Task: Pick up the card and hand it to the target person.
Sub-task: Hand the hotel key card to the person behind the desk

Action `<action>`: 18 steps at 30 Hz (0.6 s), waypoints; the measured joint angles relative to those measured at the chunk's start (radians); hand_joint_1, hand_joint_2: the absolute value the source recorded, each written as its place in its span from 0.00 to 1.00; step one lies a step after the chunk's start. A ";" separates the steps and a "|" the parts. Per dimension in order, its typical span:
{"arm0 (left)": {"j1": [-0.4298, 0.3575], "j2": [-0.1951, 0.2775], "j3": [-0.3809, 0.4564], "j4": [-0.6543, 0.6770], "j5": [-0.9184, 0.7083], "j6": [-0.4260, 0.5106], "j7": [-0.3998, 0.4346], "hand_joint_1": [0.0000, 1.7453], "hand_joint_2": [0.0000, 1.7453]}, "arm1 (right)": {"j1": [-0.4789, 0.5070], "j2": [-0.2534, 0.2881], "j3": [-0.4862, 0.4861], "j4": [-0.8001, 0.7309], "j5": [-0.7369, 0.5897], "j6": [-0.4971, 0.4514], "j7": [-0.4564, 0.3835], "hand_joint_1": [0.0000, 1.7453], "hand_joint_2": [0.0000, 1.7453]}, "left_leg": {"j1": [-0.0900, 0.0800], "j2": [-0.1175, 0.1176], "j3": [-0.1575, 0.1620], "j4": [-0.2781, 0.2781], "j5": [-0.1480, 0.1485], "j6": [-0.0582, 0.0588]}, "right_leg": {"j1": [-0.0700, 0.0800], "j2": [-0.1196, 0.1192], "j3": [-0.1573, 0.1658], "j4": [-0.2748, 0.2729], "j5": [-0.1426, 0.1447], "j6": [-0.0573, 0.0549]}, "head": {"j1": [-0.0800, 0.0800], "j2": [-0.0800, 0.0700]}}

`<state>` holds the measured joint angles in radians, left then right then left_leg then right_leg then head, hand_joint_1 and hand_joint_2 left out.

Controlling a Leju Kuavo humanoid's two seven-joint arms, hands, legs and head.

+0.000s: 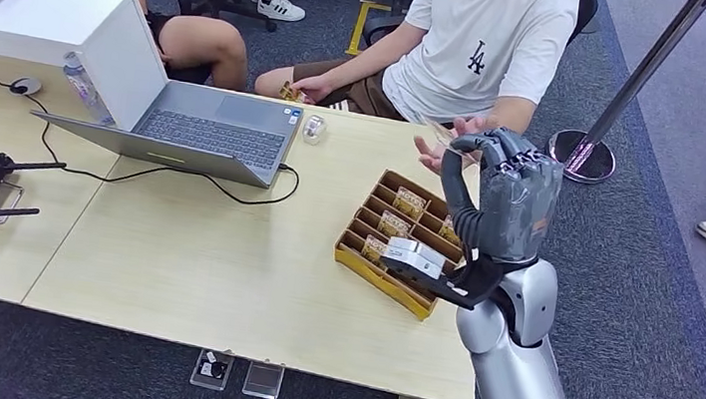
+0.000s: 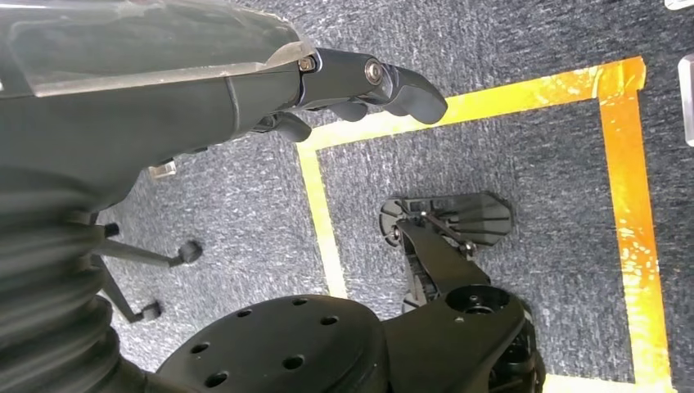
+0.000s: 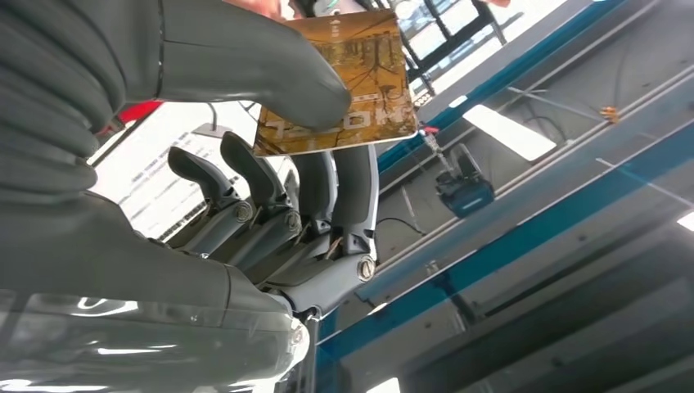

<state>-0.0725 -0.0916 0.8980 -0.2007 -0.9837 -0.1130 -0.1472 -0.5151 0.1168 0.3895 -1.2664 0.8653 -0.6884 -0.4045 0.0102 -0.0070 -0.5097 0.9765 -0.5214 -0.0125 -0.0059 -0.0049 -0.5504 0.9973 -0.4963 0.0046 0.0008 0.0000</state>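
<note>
The card [image 3: 335, 82] is part-hidden behind the right hand's thumb [image 3: 245, 65] (lettering blurred).

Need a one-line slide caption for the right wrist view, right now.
Right hand pinching a brown-and-gold printed card between thick grey thumb and dark fingers, raised toward the ceiling.

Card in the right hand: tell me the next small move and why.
Probably ease the right hand a little further toward the person's hand, then loosen the fingers once it takes hold. The card is pinched between thumb and fingers in the right wrist view, and in the head view the person's open hand waits just beyond the raised hand.
</note>
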 joint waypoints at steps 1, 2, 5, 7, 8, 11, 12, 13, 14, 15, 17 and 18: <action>0.000 0.000 0.002 0.000 0.000 0.000 0.000 0.00 1.00 | -0.005 0.005 0.000 0.008 -0.002 0.000 -0.002 0.92 1.00 | 0.000 0.000 0.000 0.000 0.000 0.000 | 0.000 0.000 0.000 0.000 0.000 0.000 | 0.000 0.000; 0.000 0.000 0.003 0.000 0.001 0.000 0.000 0.00 1.00 | -0.010 0.009 0.000 0.017 -0.004 0.000 -0.003 0.92 1.00 | 0.000 0.000 0.000 0.000 0.000 0.000 | 0.000 0.000 0.000 0.000 0.000 0.000 | 0.000 0.000; 0.000 0.000 0.005 0.000 0.002 0.001 0.000 0.00 1.00 | -0.023 0.020 0.000 0.037 -0.007 0.001 -0.003 0.92 1.00 | 0.000 0.000 0.000 0.000 0.000 0.000 | 0.000 0.000 0.000 0.000 0.000 0.000 | 0.001 0.000; 0.000 0.000 0.005 0.000 0.002 0.001 0.001 0.00 1.00 | -0.029 0.025 0.001 0.048 -0.009 0.002 0.001 0.92 1.00 | 0.000 0.000 0.000 0.000 0.000 0.000 | 0.000 0.000 0.000 0.000 0.000 0.000 | 0.001 0.000; 0.000 0.000 0.005 0.000 0.002 0.001 0.002 0.00 1.00 | -0.031 0.026 0.002 0.053 -0.011 0.003 0.003 0.92 1.00 | 0.000 0.000 0.000 0.000 0.000 0.000 | 0.000 0.000 0.000 0.000 0.000 0.000 | 0.001 0.000; 0.000 0.000 0.005 0.000 0.002 0.001 0.005 0.00 1.00 | -0.036 0.027 0.005 0.067 -0.019 0.006 0.011 0.92 1.00 | 0.000 0.000 0.000 0.000 0.000 0.000 | 0.000 0.000 0.000 0.000 0.000 0.000 | 0.001 0.000; 0.000 0.000 0.005 0.000 0.002 0.001 0.005 0.00 1.00 | -0.037 0.027 0.005 0.070 -0.021 0.006 0.013 0.92 1.00 | 0.000 0.000 0.000 0.000 0.000 0.000 | 0.000 0.000 0.000 0.000 0.000 0.000 | 0.001 0.000; 0.000 0.000 0.005 0.000 0.001 0.001 0.005 0.00 1.00 | -0.038 0.027 0.006 0.074 -0.022 0.006 0.014 0.92 1.00 | 0.000 0.000 0.000 0.000 0.000 0.000 | 0.000 0.000 0.000 0.000 0.000 0.000 | 0.001 0.000; 0.000 0.000 0.005 0.000 0.001 0.001 0.005 0.00 1.00 | -0.038 0.027 0.006 0.078 -0.024 0.006 0.015 0.92 1.00 | 0.000 0.000 0.000 0.000 0.000 0.000 | 0.000 0.000 0.000 0.000 0.000 0.000 | 0.001 0.000; 0.000 0.000 0.005 0.000 0.000 0.001 0.004 0.00 1.00 | -0.038 0.027 0.006 0.081 -0.024 0.006 0.015 0.92 1.00 | 0.000 0.000 0.000 0.000 0.000 0.000 | 0.000 0.000 0.000 0.000 0.000 0.000 | 0.001 0.000; 0.000 0.000 0.005 0.000 -0.001 0.001 0.001 0.00 1.00 | -0.038 0.027 0.007 0.087 -0.025 0.006 0.015 0.92 1.00 | 0.000 0.000 0.000 0.000 0.000 0.000 | 0.000 0.000 0.000 0.000 0.000 0.000 | 0.001 0.000; 0.000 0.001 0.005 0.000 -0.001 0.000 0.000 0.00 1.00 | -0.038 0.027 0.007 0.089 -0.025 0.006 0.016 0.92 1.00 | 0.000 0.000 0.000 0.000 0.000 0.000 | 0.000 0.000 0.000 0.000 0.000 0.000 | 0.001 0.000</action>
<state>-0.0729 -0.0909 0.9033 -0.2007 -0.9852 -0.1128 -0.1474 -0.5532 0.1434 0.3967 -1.1774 0.8400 -0.6828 -0.3888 0.0102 -0.0070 -0.5096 0.9766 -0.5214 -0.0125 -0.0059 -0.0050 -0.5504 0.9973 -0.4963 0.0046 0.0017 0.0000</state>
